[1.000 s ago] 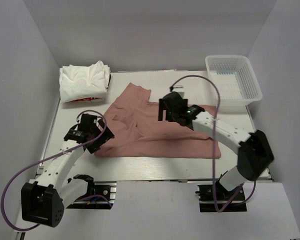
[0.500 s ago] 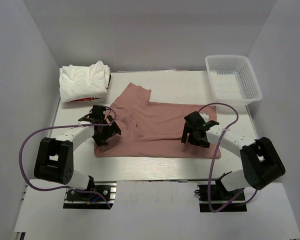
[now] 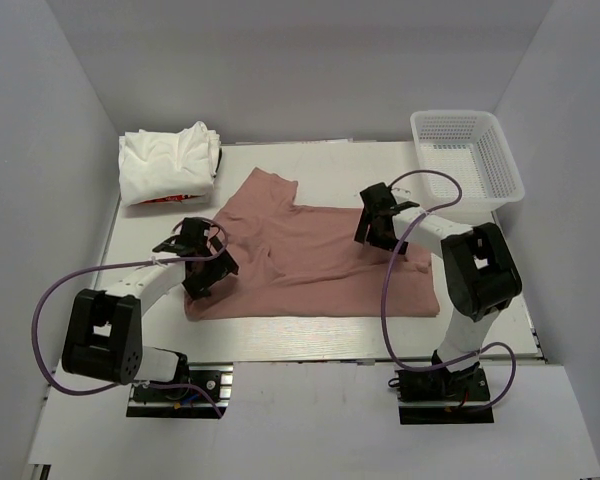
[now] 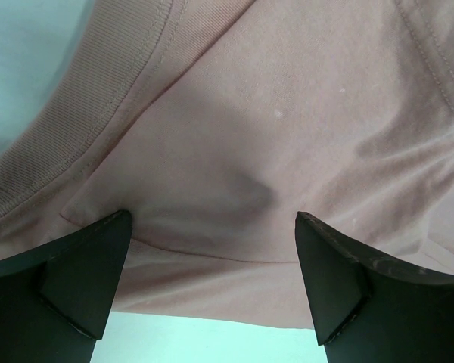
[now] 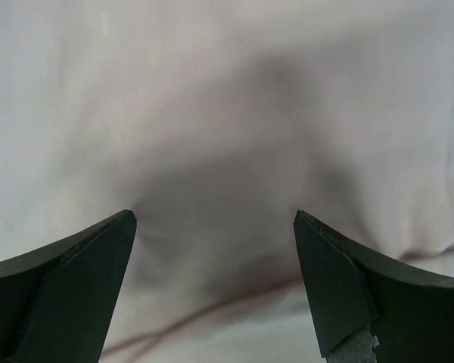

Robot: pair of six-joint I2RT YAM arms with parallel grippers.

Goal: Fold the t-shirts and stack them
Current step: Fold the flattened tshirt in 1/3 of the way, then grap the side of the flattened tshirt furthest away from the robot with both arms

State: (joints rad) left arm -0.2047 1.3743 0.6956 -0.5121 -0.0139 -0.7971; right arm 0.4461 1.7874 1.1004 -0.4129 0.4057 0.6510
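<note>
The table [image 3: 310,335] carries the pink t-shirt [image 3: 310,262], spread flat beneath both pincers. The folded white t-shirts [image 3: 168,165] lie well apart, beyond and left of the left gripper [image 3: 202,262] — its fingers are spread wide, low over the shirt's left edge. The right gripper [image 3: 375,215] is likewise spread — pink cloth fills the gap between its fingers, at the shirt's far right part.
</note>
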